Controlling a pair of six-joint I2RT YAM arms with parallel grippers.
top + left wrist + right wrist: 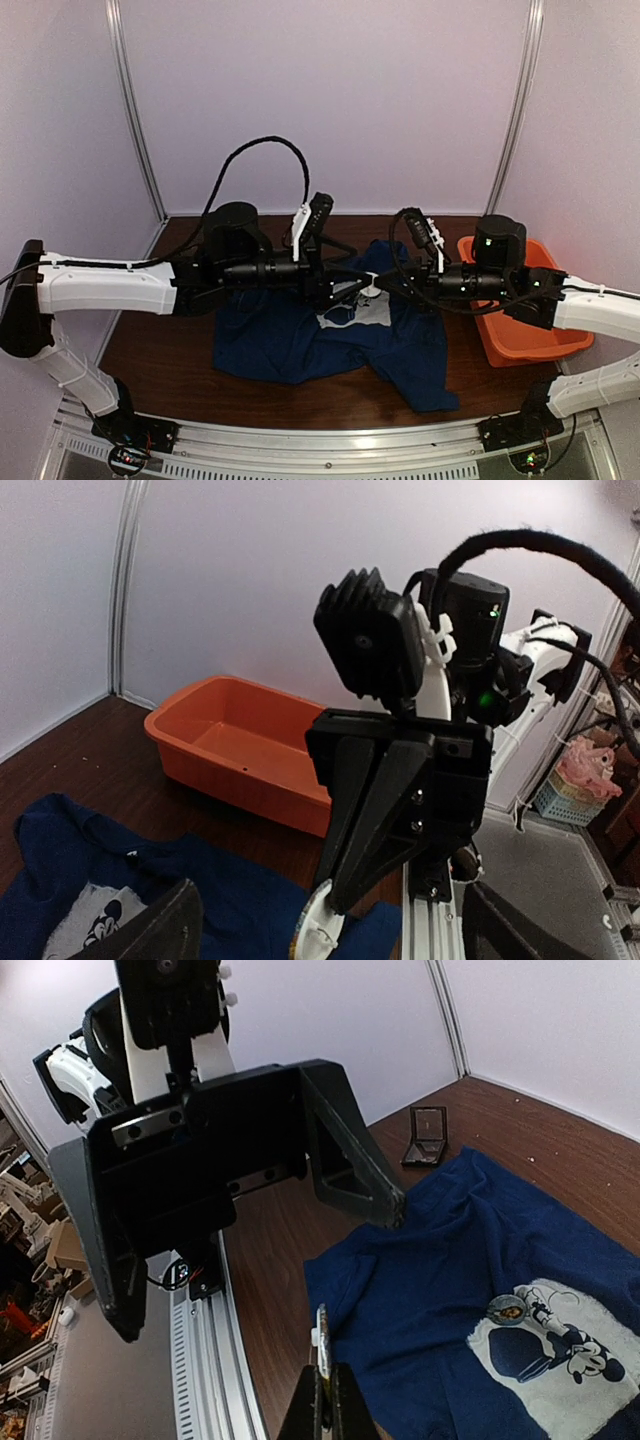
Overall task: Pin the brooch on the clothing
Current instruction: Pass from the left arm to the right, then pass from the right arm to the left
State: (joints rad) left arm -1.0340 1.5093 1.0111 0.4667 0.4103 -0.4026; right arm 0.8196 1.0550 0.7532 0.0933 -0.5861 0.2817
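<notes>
White-walled booth, dark wood table (150, 340). Largest first:

- T-shirt (270, 345): navy, centre of the table, chest side up and a bit rumpled. I'd guess it's laid that way so the print (590, 1390) gives a flat face to work on.
- Both arms reach in from left and right and meet above the chest. That fits, since the job is there.
- Orange tub (510, 345): right side of the table, touching the shirt's right edge or nearly. Looks parked out of the work zone.
- Left gripper (256, 1270): jaws wide apart, nothing between them, hanging over the middle of the shirt. Reads as moving into a grasp, not as standing clear.
- Right gripper (322, 1400): jaws pressed together. I see a small white round thing pinched at the tip. A closed tip would suit keeping hold of it.
- Small black hinged box (425, 1137): lid up, on bare table just beside the shirt's edge.
- Brooch (503, 1307): tiny round badge on the shirt, at the upper left corner of the print, near the mouse's head. No gripper touches it.

Can't tell whether the pin goes through the cloth. Judgement: near the end of the task, fastening unverified.
</notes>
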